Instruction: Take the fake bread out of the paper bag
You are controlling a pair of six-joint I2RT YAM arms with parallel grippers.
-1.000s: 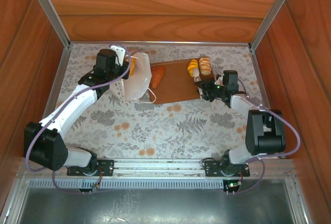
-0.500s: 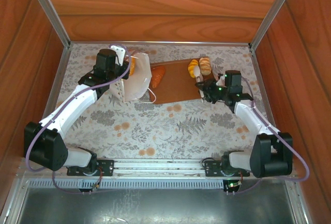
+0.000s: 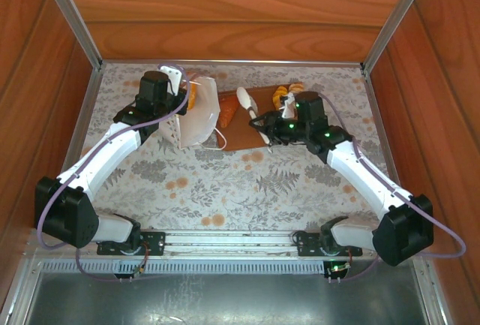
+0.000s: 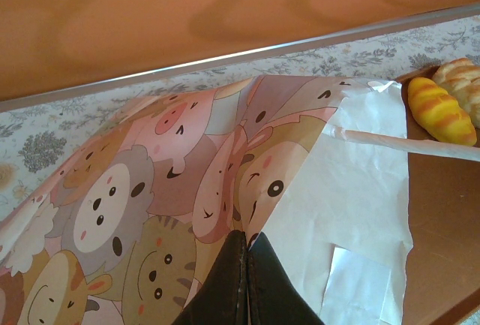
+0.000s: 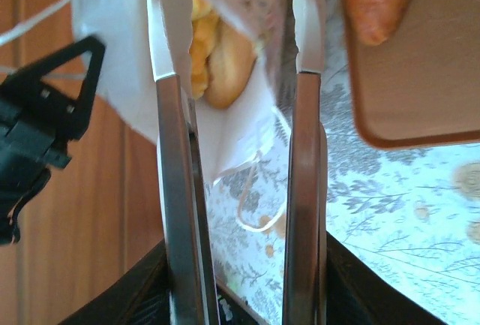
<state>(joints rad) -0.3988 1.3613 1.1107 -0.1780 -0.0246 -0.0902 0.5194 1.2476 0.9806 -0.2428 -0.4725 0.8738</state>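
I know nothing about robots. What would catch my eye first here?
The paper bag, printed with cartoon animal faces, is pinched by the left gripper toward the table's far left. The right gripper aims a pair of long, open tongs at the bag's mouth, where golden fake bread shows inside. Two more rolls sit on the brown board beside it.

The paper bag (image 3: 199,118), white with one face printed in cartoon animals, is tipped on its side at the far left of the counter (image 3: 225,182), its mouth turned toward a brown board (image 3: 236,139). Golden fake bread (image 5: 217,62) is seen inside the mouth. An orange loaf (image 3: 228,112) is laid on the board just beside the bag, and two striped rolls (image 4: 441,111) are set at the board's far end.
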